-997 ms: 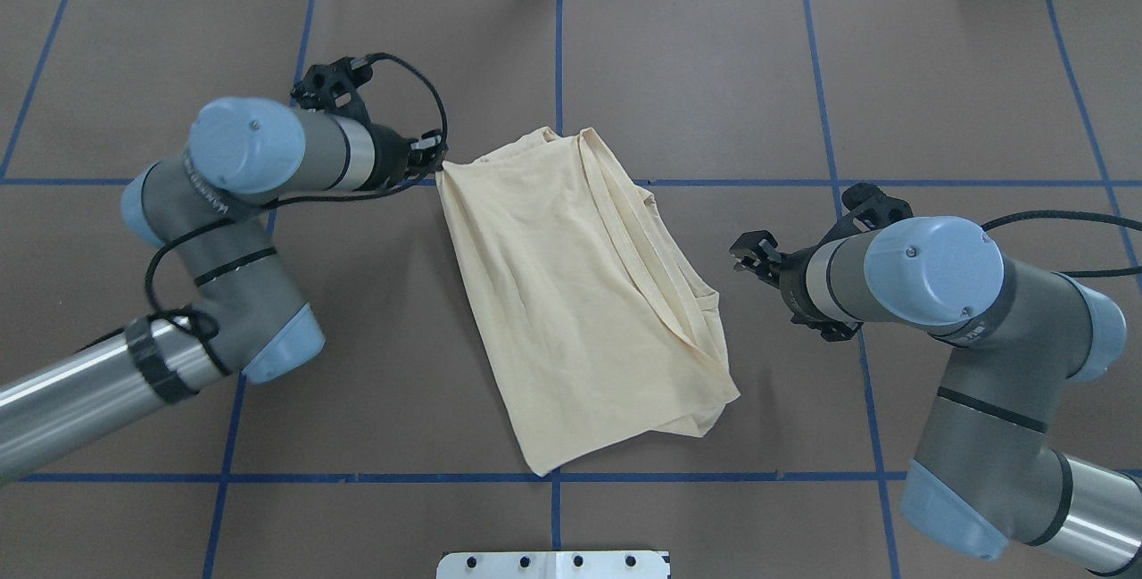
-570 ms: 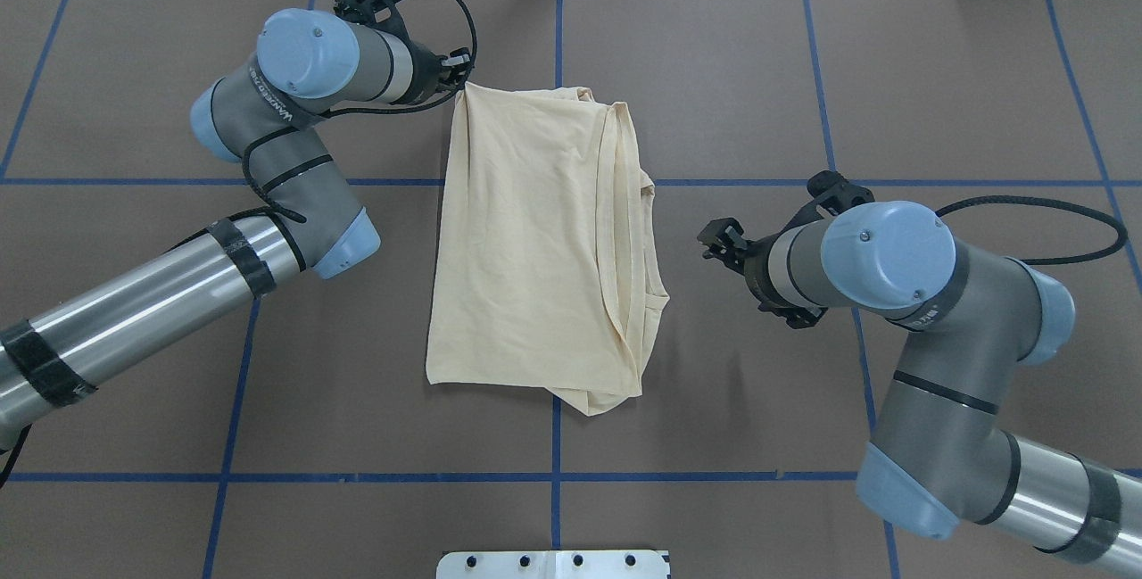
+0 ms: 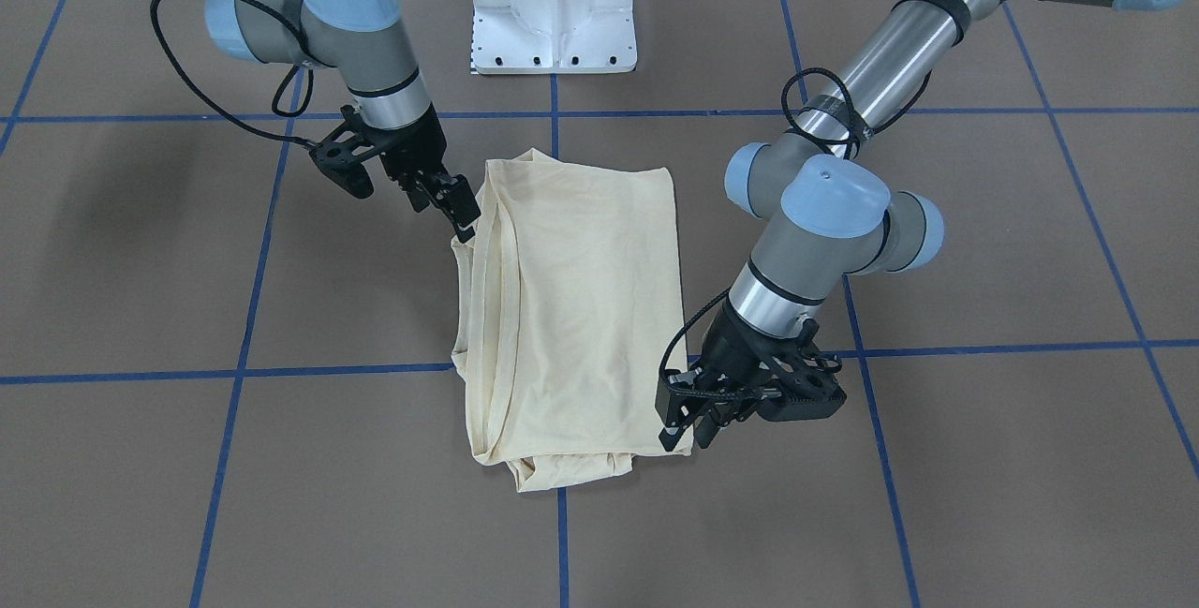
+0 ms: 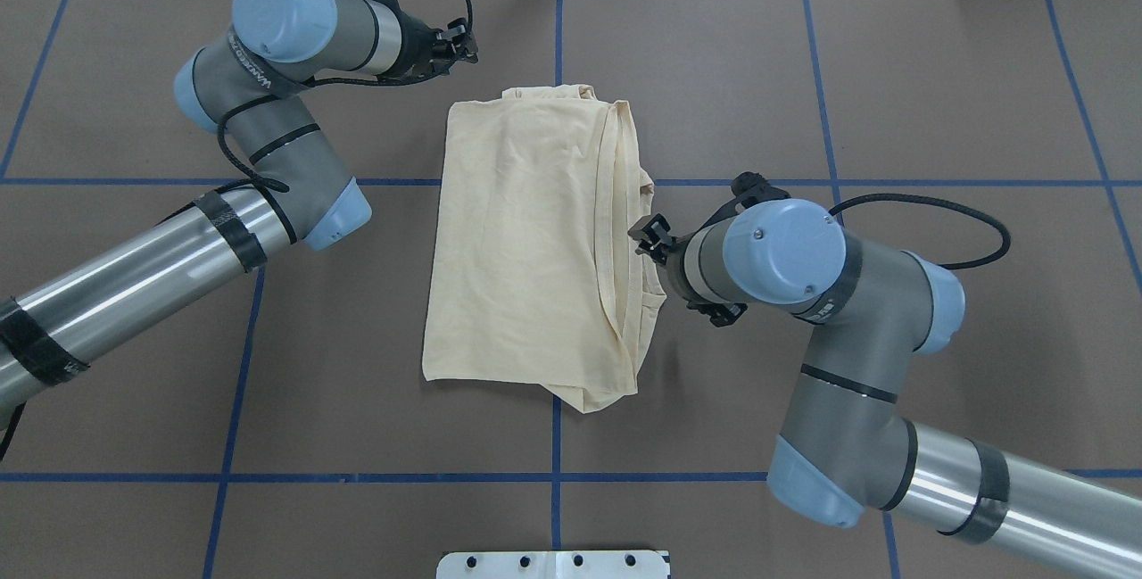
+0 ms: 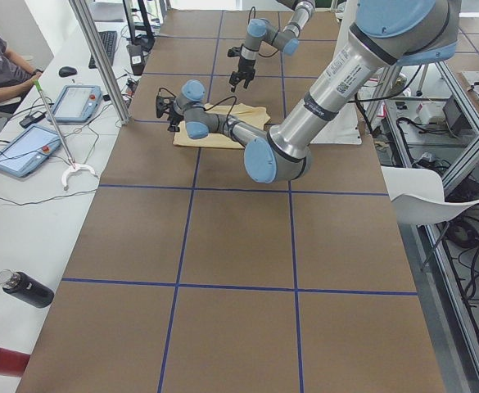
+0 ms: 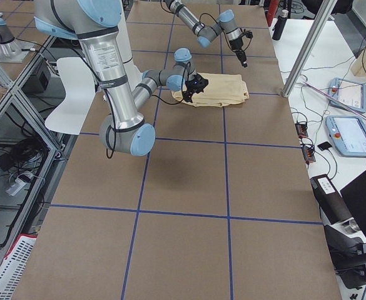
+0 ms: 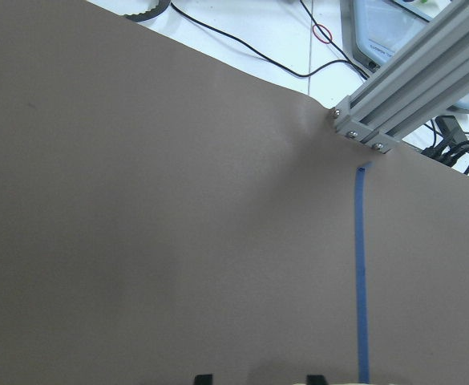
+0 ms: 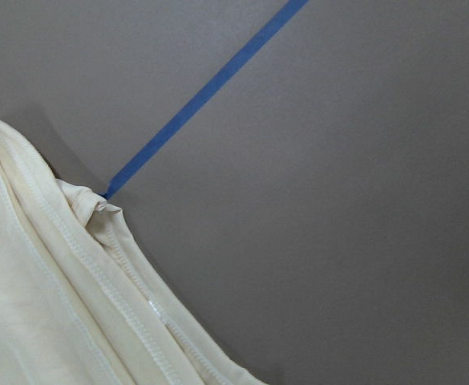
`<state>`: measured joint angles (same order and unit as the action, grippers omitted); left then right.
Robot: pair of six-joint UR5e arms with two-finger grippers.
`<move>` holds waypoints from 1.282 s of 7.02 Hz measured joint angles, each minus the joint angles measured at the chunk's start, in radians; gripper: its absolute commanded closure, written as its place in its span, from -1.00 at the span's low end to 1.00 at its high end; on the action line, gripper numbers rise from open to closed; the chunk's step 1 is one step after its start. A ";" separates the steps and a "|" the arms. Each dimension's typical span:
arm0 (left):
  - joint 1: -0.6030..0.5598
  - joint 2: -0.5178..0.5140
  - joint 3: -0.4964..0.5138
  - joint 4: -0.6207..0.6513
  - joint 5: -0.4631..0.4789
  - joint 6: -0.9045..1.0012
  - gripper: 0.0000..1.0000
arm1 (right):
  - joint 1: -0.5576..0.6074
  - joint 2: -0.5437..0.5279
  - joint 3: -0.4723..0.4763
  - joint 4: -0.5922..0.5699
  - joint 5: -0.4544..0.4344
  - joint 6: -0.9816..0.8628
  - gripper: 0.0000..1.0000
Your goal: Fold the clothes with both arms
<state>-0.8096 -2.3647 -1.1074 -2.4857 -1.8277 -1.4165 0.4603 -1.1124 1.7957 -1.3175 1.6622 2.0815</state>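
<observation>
The cream-yellow shirt (image 4: 526, 240) lies folded into a tall rectangle mid-table, with bunched hems along its right edge; its print and label are hidden. It also shows in the front view (image 3: 571, 299) and the right wrist view (image 8: 42, 305). My left gripper (image 4: 462, 42) is open and empty, just beyond the shirt's far-left corner and apart from the cloth. In the left wrist view its fingertips (image 7: 204, 377) stand apart over bare table. My right gripper (image 4: 644, 235) looks open and empty at the shirt's right edge, over the bunched hems (image 3: 459, 215).
The white pedestal base (image 3: 553, 18) stands at the robot's side of the table. An aluminium post (image 7: 394, 88) rises at the far edge near my left gripper. Blue tape lines (image 4: 558, 445) cross the brown table. Tablets (image 5: 75, 102) and bottles sit on a side desk.
My left gripper dragged the shirt's far-left corner away from the robot, straightening the shirt, then let go and rose off it. My right arm moved left to the shirt's right edge.
</observation>
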 measured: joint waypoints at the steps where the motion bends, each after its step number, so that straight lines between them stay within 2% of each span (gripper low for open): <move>1: -0.005 0.011 -0.015 0.001 -0.019 -0.001 -0.03 | -0.036 0.022 -0.015 0.001 -0.033 0.057 -1.00; 4: -0.008 0.016 -0.024 0.002 -0.028 -0.006 -0.05 | -0.101 0.038 -0.028 -0.007 -0.074 0.113 -0.96; 7: -0.008 0.016 -0.025 0.001 -0.028 -0.008 -0.05 | -0.133 0.029 -0.029 -0.011 -0.076 0.115 -0.82; 8: -0.008 0.017 -0.025 0.001 -0.029 -0.009 -0.05 | -0.140 0.027 -0.030 -0.011 -0.076 0.115 -0.69; 9: -0.008 0.017 -0.027 0.001 -0.029 -0.009 -0.05 | -0.145 0.025 -0.030 -0.011 -0.076 0.115 -0.64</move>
<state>-0.8176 -2.3479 -1.1342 -2.4850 -1.8568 -1.4250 0.3155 -1.0876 1.7657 -1.3284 1.5861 2.1966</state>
